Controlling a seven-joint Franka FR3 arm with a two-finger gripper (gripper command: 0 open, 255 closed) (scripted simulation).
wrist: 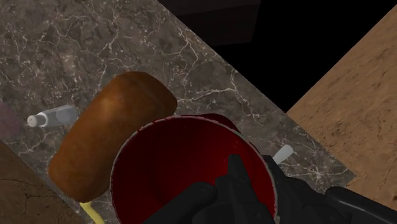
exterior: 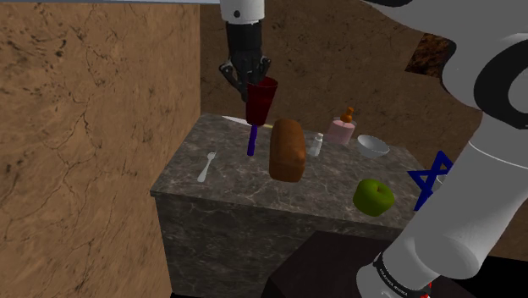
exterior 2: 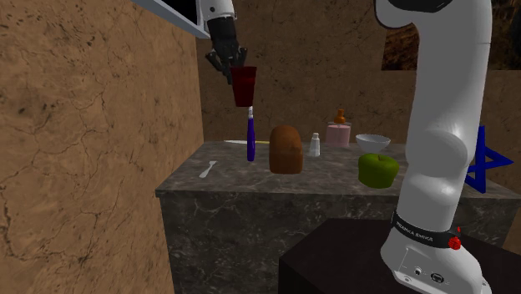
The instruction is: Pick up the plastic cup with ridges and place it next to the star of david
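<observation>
A dark red cup (exterior: 261, 100) hangs in the air above the far left part of the marble counter (exterior: 228, 190), clasped at its rim by my gripper (exterior: 246, 76), which is shut on it. In the second exterior view the cup (exterior 2: 244, 86) sits just under the gripper (exterior 2: 229, 60). The wrist view looks into the cup's red inside (wrist: 184, 168), with one black finger (wrist: 238, 181) over the rim. The blue star of david (exterior: 430, 179) stands upright at the counter's right end, partly behind my arm, and appears again in the second exterior view (exterior 2: 487, 164).
On the counter stand a brown loaf (exterior: 287, 149), a purple toothbrush-like stick (exterior: 252, 139), a white spoon (exterior: 206, 166), a small shaker (exterior: 316, 144), a pink bottle (exterior: 343, 128), a white bowl (exterior: 372, 145) and a green apple (exterior: 373, 196). Brown walls close in behind and to the left.
</observation>
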